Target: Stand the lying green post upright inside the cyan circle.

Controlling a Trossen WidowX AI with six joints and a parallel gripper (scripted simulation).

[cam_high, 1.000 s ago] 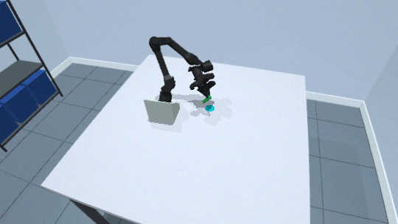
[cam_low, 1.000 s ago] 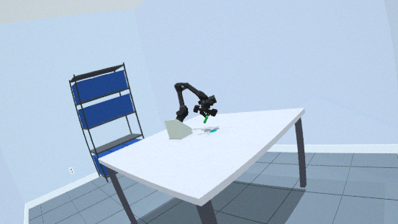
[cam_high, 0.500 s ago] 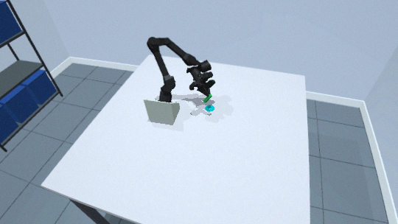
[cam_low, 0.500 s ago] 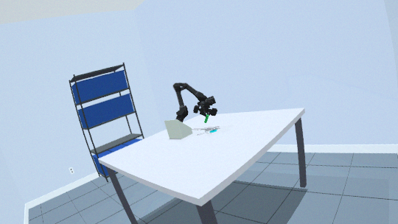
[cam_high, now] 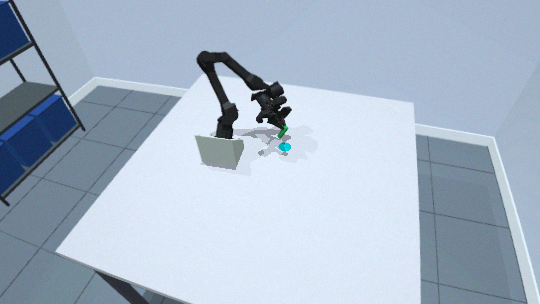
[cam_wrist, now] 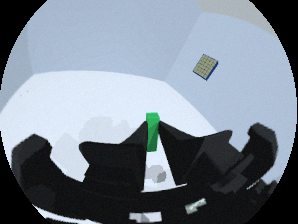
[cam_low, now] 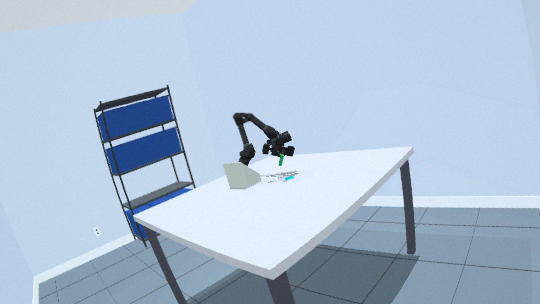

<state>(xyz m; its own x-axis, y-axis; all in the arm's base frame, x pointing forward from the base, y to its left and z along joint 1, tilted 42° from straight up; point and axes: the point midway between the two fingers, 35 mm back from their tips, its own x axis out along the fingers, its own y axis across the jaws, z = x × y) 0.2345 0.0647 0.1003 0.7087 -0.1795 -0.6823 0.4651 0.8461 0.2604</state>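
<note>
The green post [cam_high: 283, 132] [cam_low: 281, 160] [cam_wrist: 152, 131] is held in the air, near upright but somewhat tilted in the top and exterior views. My gripper [cam_high: 284, 128] [cam_low: 282, 155] [cam_wrist: 153, 128] is shut on the post near its upper end. The cyan circle [cam_high: 285, 147] [cam_low: 289, 178] lies flat on the table below the post, with nothing standing on it. The post's lower end hangs above the table, clear of the circle. The circle does not show in the wrist view.
A pale grey-green block [cam_high: 220, 152] [cam_low: 242, 176] stands on the white table [cam_high: 300, 220] [cam_low: 280, 215] beside the arm's base. The arm's shadow falls around the circle. A shelf with blue bins [cam_high: 54, 118] [cam_low: 142, 145] stands on the floor beyond the table.
</note>
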